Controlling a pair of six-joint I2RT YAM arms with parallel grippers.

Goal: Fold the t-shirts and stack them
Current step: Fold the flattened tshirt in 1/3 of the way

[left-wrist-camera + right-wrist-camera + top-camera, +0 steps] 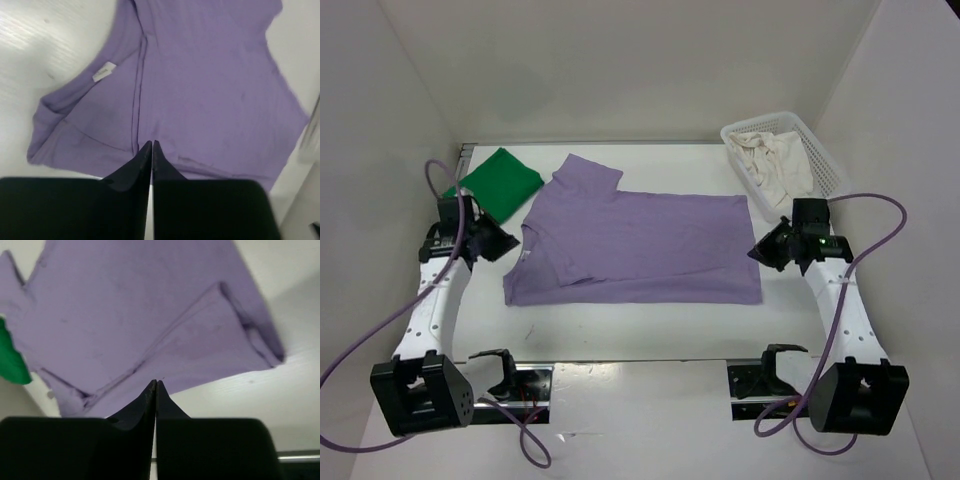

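Purple shirt [640, 245] lies mid-frame, green shirt [500, 182] upper left — left gripper [152, 145] and right gripper [156, 384] both pinched closed, empty.

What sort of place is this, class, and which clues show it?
Probably a robot test cell: bare white walls box in a table, a left arm and right arm are mounted at its near edge, and a purple shirt lies spread between them.

lavender shirt [640, 245] | green shirt [500, 183] | cream shirt [775, 165] | white mesh basket [824, 152]
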